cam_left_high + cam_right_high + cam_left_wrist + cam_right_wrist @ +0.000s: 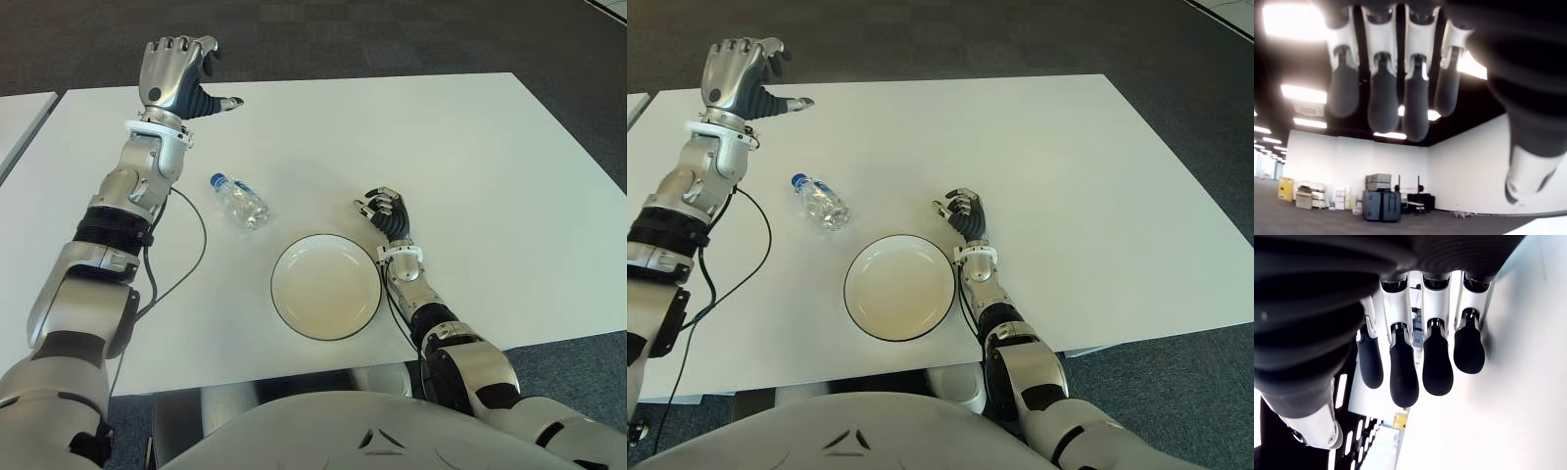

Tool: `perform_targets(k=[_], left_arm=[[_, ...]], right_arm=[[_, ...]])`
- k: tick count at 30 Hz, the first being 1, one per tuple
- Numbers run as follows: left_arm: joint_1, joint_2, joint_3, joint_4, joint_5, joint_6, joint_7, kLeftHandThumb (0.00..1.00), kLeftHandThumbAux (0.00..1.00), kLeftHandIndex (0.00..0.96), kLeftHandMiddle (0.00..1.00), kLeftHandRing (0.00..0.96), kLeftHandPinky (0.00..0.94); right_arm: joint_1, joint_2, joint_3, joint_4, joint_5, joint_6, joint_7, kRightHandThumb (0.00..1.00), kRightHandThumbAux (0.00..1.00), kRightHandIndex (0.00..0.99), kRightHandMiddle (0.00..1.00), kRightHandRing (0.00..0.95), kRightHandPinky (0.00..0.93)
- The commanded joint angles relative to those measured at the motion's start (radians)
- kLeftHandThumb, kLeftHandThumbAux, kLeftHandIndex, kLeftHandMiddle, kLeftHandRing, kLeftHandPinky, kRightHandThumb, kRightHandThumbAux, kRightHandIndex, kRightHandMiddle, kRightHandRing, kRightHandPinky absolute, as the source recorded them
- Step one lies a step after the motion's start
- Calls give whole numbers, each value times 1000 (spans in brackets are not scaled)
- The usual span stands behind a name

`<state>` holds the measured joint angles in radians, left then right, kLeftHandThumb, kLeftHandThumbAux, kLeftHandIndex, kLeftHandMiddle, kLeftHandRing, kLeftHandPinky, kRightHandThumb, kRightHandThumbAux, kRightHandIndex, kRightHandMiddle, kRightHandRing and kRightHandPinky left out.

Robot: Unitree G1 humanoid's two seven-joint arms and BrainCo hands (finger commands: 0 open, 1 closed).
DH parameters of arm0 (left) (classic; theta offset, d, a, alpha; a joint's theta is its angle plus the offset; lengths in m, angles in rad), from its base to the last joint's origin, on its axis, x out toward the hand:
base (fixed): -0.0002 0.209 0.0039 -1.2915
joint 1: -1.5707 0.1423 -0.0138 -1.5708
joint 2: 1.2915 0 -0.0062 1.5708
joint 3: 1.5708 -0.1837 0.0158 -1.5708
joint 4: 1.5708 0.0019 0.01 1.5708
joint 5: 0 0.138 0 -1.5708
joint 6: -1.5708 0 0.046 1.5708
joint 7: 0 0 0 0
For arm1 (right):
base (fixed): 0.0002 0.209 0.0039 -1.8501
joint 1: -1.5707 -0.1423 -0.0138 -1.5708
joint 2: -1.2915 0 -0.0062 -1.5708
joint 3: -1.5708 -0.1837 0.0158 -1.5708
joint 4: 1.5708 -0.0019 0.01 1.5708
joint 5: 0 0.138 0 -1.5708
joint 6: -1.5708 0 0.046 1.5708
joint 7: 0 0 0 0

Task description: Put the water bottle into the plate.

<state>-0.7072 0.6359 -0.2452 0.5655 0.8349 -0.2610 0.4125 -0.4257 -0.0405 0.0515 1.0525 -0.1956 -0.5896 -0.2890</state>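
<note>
Nearest the robot, the plate (326, 286) sat on the white table (470, 157) a little in from the near edge, round and shallow with a thin dark rim, and it held nothing. A strip of bare tabletop ran between its rim and the table's near edge.

Just to the right of the plate was the right hand (385, 211), its forearm reaching in over the near edge. Its fingers (1437, 364) were loosely bent and held nothing; the right wrist view showed them hanging free with plain table surface beside them. Whether the hand touched the table could not be told. To its right the tabletop lay bare all the way to the right edge.

Farther back and to the left of the plate, the water bottle (240, 201) lay on its side on the table, clear, with its blue cap pointing away toward the far left. It was near the plate's rim but apart from it, with a gap of bare table between them. A dark cable (191, 250) looped across the table left of the bottle, beside the left arm.

Farthest off, the left hand (179, 75) was raised above the far left part of the table, beyond the bottle and well apart from it. Its fingers (1382, 93) were relaxed and slightly curled, the thumb pointing out to the right, and it gripped nothing.
</note>
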Motion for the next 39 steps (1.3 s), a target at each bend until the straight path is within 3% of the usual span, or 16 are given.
perform_targets(k=[1, 7, 10, 11, 14, 18, 23, 29, 33, 39], left_arm=[[-16, 88, -75, 30, 57, -83, -78, 841, 673, 402, 560, 657, 634], [-30, 175, -135, 85, 72, -229, -139, 830, 678, 393, 538, 628, 605], [-35, 197, -156, 103, 83, -269, -148, 722, 706, 414, 548, 573, 557], [-35, 207, -166, 109, 91, -283, -148, 509, 658, 335, 466, 491, 490], [-35, 224, -201, 140, 133, -314, -110, 231, 560, 211, 313, 335, 353], [-52, 232, -254, 189, 201, -355, -29, 123, 473, 130, 200, 216, 226], [-72, 218, -340, 292, 299, -380, 110, 84, 343, 26, 53, 45, 41], [-100, 214, -446, 388, 397, -384, 246, 120, 237, 2, 5, 4, 4], [-133, 220, -506, 407, 447, -403, 263, 162, 198, 0, 1, 1, 0], [-156, 205, -609, 456, 536, -378, 296, 207, 180, 0, 0, 0, 0]], right_arm=[[28, 4, -2, 15, 0, 14, -4, 705, 729, 434, 672, 679, 677], [34, 4, 0, 2, -3, 2, -14, 705, 730, 434, 677, 684, 673], [36, 4, 0, -2, -2, 1, -13, 705, 730, 434, 678, 685, 683], [37, 5, 0, -4, -1, 0, -12, 706, 729, 434, 678, 687, 688], [37, 4, 0, -4, 1, 5, -9, 706, 729, 434, 679, 689, 695], [37, 3, 2, -3, -4, 16, -13, 706, 729, 434, 678, 689, 694], [39, -1, 8, -10, -14, 21, -26, 706, 729, 433, 675, 687, 693], [47, -3, 11, -27, -19, 11, -38, 705, 729, 433, 673, 686, 689], [51, -2, 11, -34, -17, 9, -40, 706, 729, 433, 674, 686, 681], [57, -2, 9, -40, -15, 8, -40, 706, 728, 434, 676, 685, 689]])
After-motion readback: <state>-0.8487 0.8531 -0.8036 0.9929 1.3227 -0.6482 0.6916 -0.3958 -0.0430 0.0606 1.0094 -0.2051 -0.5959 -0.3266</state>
